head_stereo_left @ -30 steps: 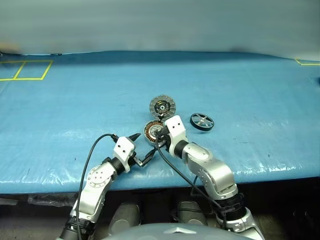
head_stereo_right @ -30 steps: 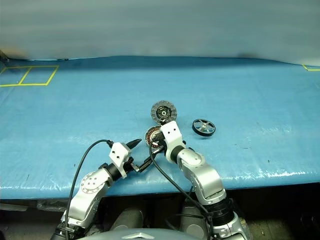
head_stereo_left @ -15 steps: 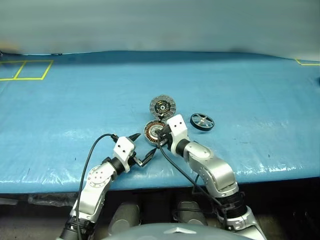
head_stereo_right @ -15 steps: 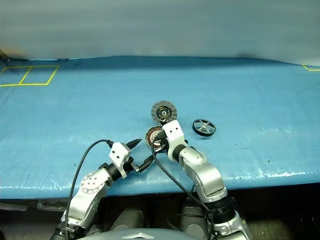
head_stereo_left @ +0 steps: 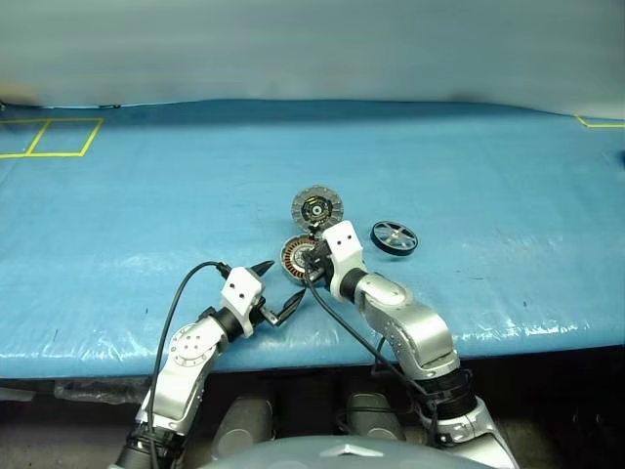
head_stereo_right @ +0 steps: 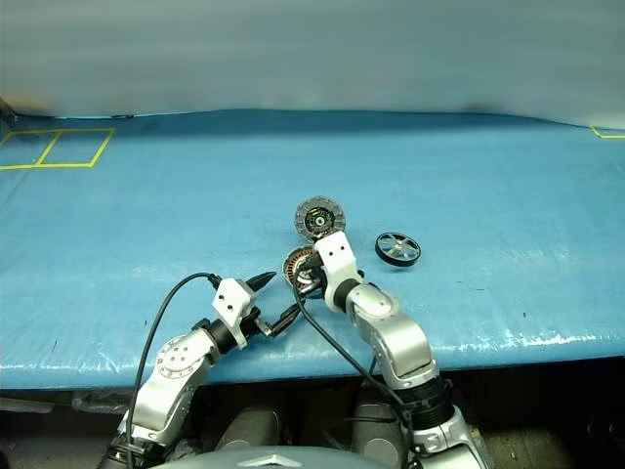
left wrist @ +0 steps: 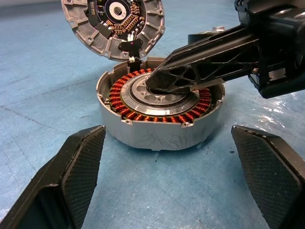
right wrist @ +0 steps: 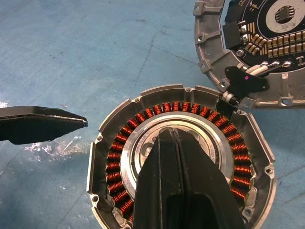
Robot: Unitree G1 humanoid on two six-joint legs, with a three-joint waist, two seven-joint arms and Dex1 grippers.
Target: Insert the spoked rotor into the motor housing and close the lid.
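The motor housing point(head_stereo_left: 296, 256) stands on the blue table, its copper windings point(left wrist: 125, 105) and silver hub showing. Its hinged lid point(head_stereo_left: 317, 206) lies open just behind it, inner side up. The spoked rotor point(head_stereo_left: 394, 236) lies flat to the right of both, apart from them. My right gripper point(right wrist: 174, 135) is shut, and its tips rest in the housing's hub with nothing held. My left gripper point(head_stereo_left: 282, 280) stands open just in front of the housing, and its fingers point(left wrist: 71, 176) flank the housing without touching it.
The blue cover point(head_stereo_left: 146, 215) spans the table, whose front edge point(head_stereo_left: 547, 337) runs beneath my arms. Yellow tape marks lie at the far left point(head_stereo_left: 49, 137) and far right point(head_stereo_left: 601, 122). A black cable point(head_stereo_left: 176, 293) loops by my left wrist.
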